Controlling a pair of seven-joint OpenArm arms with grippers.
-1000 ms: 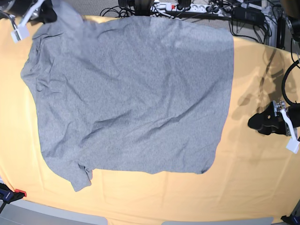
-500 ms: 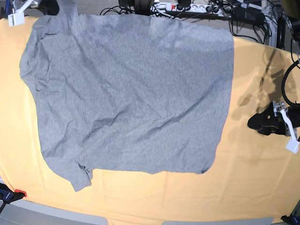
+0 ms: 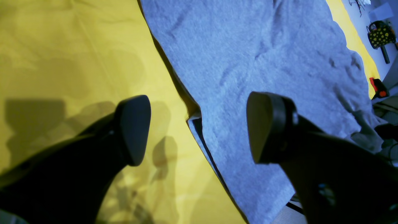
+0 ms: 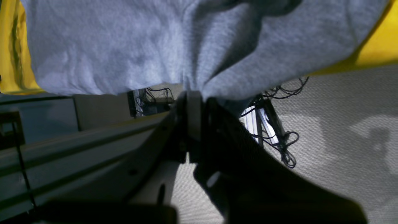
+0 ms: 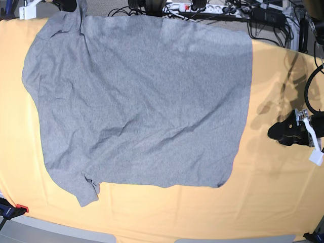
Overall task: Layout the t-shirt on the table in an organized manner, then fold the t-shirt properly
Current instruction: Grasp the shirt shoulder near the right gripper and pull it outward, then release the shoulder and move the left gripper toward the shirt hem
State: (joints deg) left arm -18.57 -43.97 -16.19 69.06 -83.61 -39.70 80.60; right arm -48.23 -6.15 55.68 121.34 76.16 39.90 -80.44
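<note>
while the t-shirt [image 5: 142,106] lies spread over most of the table [image 5: 273,202], filling the left and centre of the base view, the layout step is judged to be in hand and folding not yet begun. the plain grey side faces up; no lettering is visible. creases run across the lower centre of the cloth, and one sleeve sticks out at the lower left of the frame.

the right gripper [image 4: 194,102] is clamped on a bunched bit of the t-shirt's edge. in its wrist view the fabric gathers into the closed jaws at frame centre, past the table's edge with floor and cables beneath. in the base view this arm sits at the upper left corner, where the shirt's corner is drawn up and off the table's far side. which part of the garment is pinched, sleeve or shoulder, cannot be told with certainty.

the left gripper [image 3: 199,127] hovers with its jaws wide apart and nothing between them, above the shirt's straight edge where grey cloth meets yellow cover. in the base view it rests at the right, apart from the shirt.

judgement: the next move calls for setting the pinched corner flat on the table, then smoothing the creases before any fold.

containers: none seen in any view.
</note>
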